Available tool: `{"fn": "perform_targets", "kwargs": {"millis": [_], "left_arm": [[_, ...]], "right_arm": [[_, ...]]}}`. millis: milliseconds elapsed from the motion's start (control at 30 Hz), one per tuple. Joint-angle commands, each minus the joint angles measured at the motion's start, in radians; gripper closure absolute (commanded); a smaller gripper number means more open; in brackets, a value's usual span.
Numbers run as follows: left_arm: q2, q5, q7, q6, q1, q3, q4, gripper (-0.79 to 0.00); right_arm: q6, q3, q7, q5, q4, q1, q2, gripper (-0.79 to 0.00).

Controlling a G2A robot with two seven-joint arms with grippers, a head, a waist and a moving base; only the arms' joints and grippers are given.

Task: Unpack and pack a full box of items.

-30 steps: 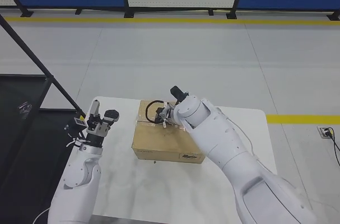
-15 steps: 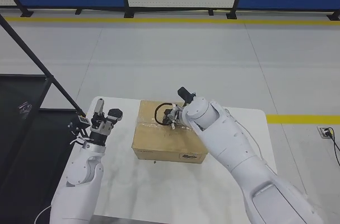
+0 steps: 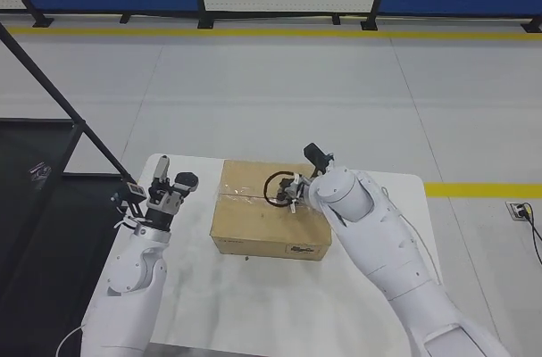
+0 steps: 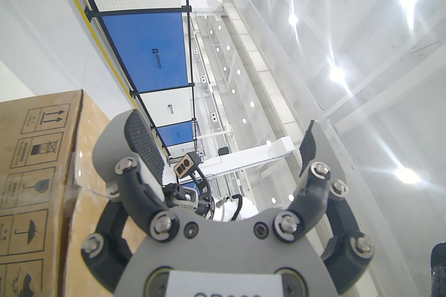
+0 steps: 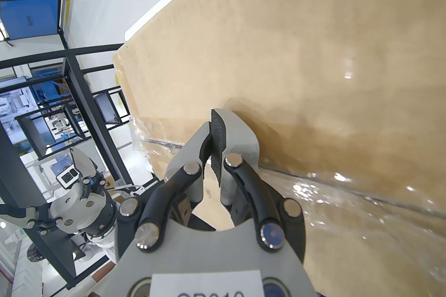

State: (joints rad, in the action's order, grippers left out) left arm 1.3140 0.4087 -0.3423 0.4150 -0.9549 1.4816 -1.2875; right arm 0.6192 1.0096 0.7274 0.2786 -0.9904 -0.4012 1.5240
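Surfaces mostly matt, with a few glossy spots

The box (image 3: 271, 223) is plain brown cardboard, matt and slightly fibrous; the clear tape (image 5: 348, 204) along its top seam is glossy plastic, wrinkled and catching light; the table (image 3: 253, 303) is smooth white with a dull finish; the left gripper (image 4: 223, 124) and right gripper (image 5: 213, 124) have smooth satin-grey fingers (image 4: 108, 155), shiny metal screws (image 4: 162, 225) and black ribbed rubbery pads (image 4: 144, 145).

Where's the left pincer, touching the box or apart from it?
Apart. The top view shows a strip of bare table between the open left pincer and the box.
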Motion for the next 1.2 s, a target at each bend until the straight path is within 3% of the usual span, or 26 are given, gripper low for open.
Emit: {"fn": "perform_targets", "kwargs": {"millis": [0,400,1167], "left_arm": [[0.0,-0.001,0.0,-0.001,0.001,-0.001,0.0,-0.785],[0.0,-0.001,-0.007,0.001,0.005,-0.003,0.002,-0.785],[-0.001,-0.009,-0.005,-0.001,0.001,-0.006,-0.003,-0.785]], "right_arm": [[0.035,0.017,0.004,0.04,-0.061,-0.033,-0.014,0.0],[0.119,0.137,0.019,0.119,-0.222,-0.153,-0.067,0.0],[0.127,0.337,-0.066,0.072,-0.437,-0.369,-0.12,0.0]]}}
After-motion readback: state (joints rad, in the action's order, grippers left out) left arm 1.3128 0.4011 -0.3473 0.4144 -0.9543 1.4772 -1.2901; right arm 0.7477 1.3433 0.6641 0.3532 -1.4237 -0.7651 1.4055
